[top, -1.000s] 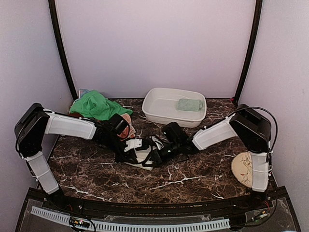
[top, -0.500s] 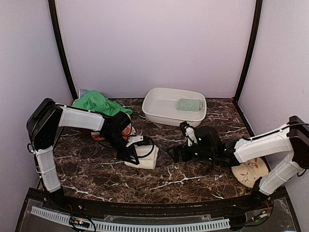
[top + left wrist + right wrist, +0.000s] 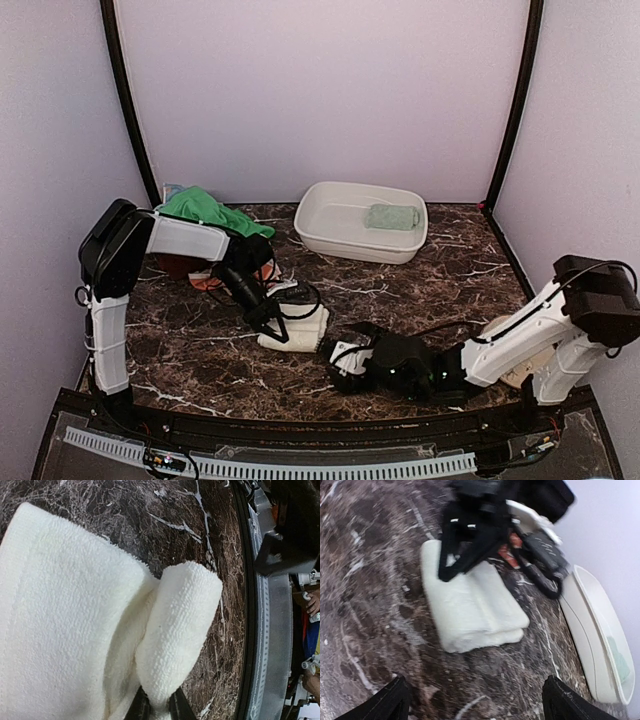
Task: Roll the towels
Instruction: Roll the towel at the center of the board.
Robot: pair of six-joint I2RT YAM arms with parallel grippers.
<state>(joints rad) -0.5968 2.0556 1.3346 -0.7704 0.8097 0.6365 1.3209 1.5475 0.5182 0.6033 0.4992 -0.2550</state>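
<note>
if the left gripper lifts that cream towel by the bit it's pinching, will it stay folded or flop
Probably flops: the cream towel is soft terry, and the pinched flap curls loosely above the left gripper. Its layers lie unsecured, so they would likely unfold and hang. If pushed, its fuzzy pile would probably bunch rather than slide across the table.

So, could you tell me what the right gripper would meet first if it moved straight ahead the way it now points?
Most likely the cream-white towel: the open right gripper points at its near edge, with only bare table between. Depth is hard to judge.
</note>
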